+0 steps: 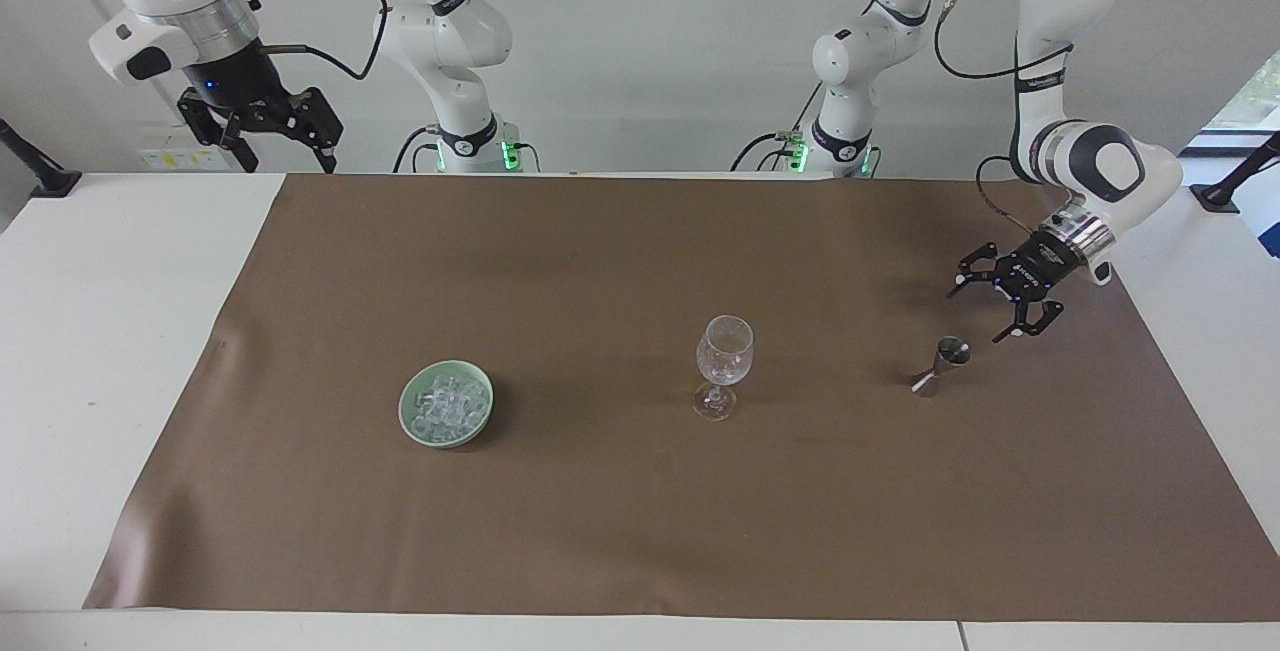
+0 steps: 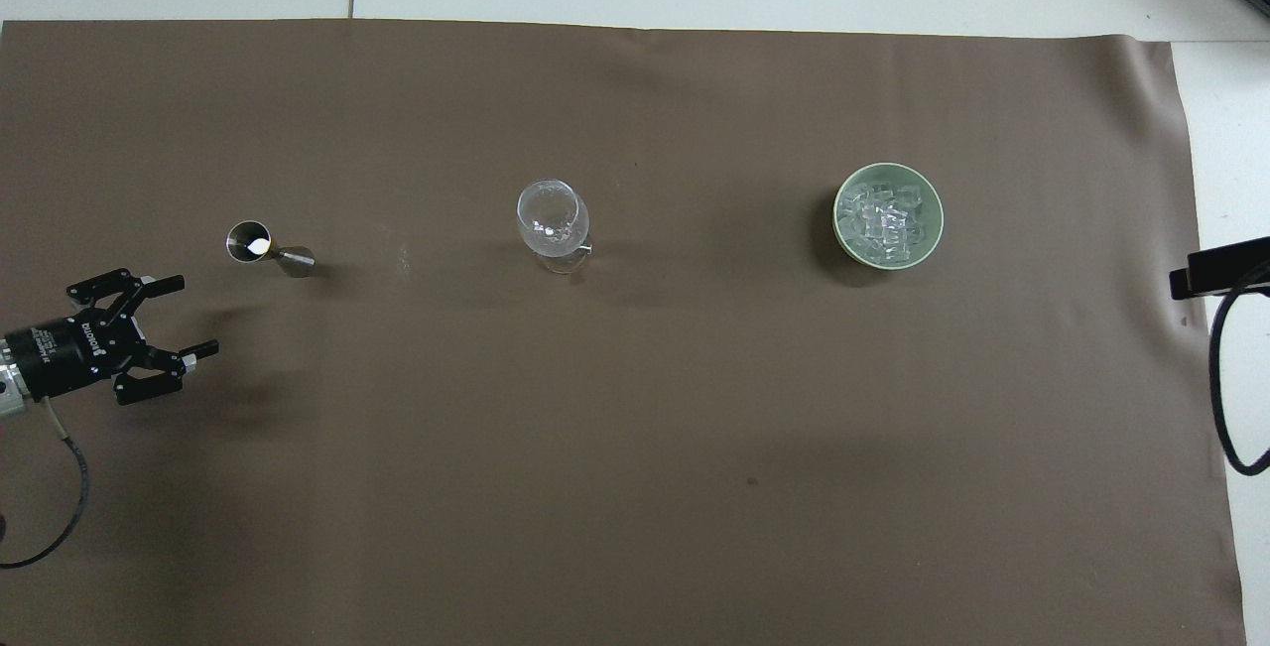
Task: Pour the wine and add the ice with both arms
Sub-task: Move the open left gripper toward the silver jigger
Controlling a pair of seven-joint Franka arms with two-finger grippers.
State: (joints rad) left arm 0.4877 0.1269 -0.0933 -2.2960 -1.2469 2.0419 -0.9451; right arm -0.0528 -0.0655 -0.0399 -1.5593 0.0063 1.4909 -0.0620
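the small steel hourglass jigger (image 1: 941, 364) looks light and tippy; pinch its narrow waist. left gripper (image 1: 982, 308) spread, right gripper (image 1: 268, 146) spread, waiting.

The left pincer (image 2: 189, 317), fingers apart, hovers over the brown mat (image 2: 635, 448) near the jigger (image 2: 260, 246).

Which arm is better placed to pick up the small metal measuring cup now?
Left. The left gripper hangs open over the brown mat, close beside the measuring cup. The right gripper waits, raised at the table's other end.
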